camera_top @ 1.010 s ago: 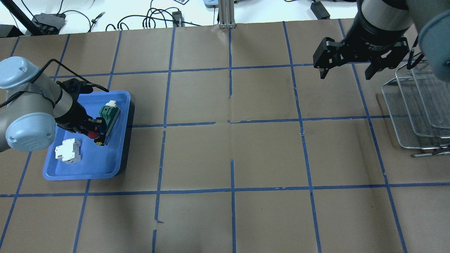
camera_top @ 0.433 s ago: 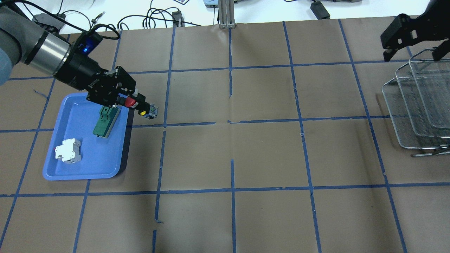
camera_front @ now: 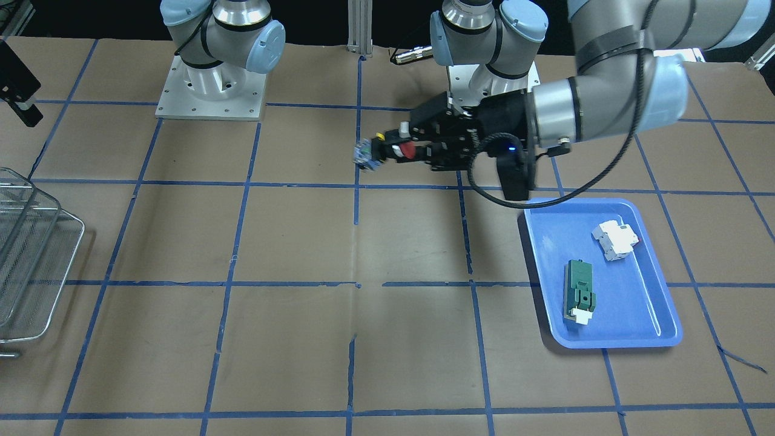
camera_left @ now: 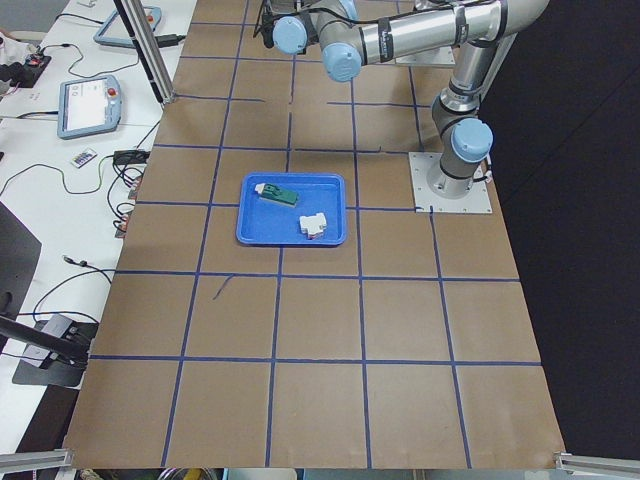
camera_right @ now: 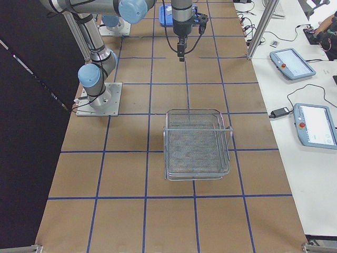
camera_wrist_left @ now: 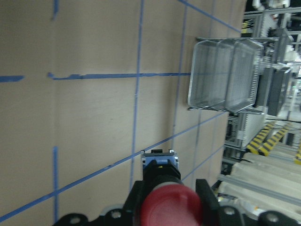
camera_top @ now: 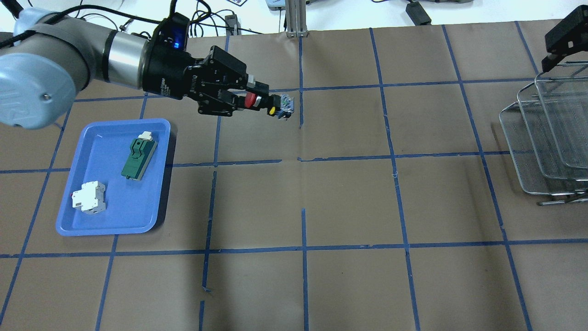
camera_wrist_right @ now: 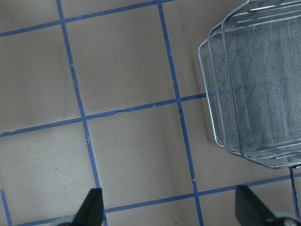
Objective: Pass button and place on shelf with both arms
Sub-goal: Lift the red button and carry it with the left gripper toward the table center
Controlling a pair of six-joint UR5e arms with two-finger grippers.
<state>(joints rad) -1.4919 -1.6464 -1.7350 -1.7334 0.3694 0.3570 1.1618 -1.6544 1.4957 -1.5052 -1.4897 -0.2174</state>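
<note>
The button (camera_top: 257, 101), with a red cap and a black and blue body, is gripped in my left gripper (camera_top: 253, 99), held level above the table left of the centre line. It also shows in the front view (camera_front: 387, 150) and in the left wrist view (camera_wrist_left: 162, 188), between the fingers. My right gripper (camera_wrist_right: 171, 212) is open and empty, with its fingertips wide apart. It hangs high at the far right (camera_top: 566, 37), near the back of the shelf (camera_top: 546, 138). The shelf is a silver wire-mesh rack at the table's right end (camera_front: 36, 260).
A blue tray (camera_top: 110, 227) at the left holds a green block (camera_top: 139, 159) and a white breaker-like block (camera_top: 89, 197). Brown paper with a blue tape grid covers the table. An aluminium post (camera_top: 296, 18) and cables lie at the far edge.
My left gripper has lifted the button out of the blue tray and carried it right, toward the table's middle. My right gripper has moved right, toward the shelf.
</note>
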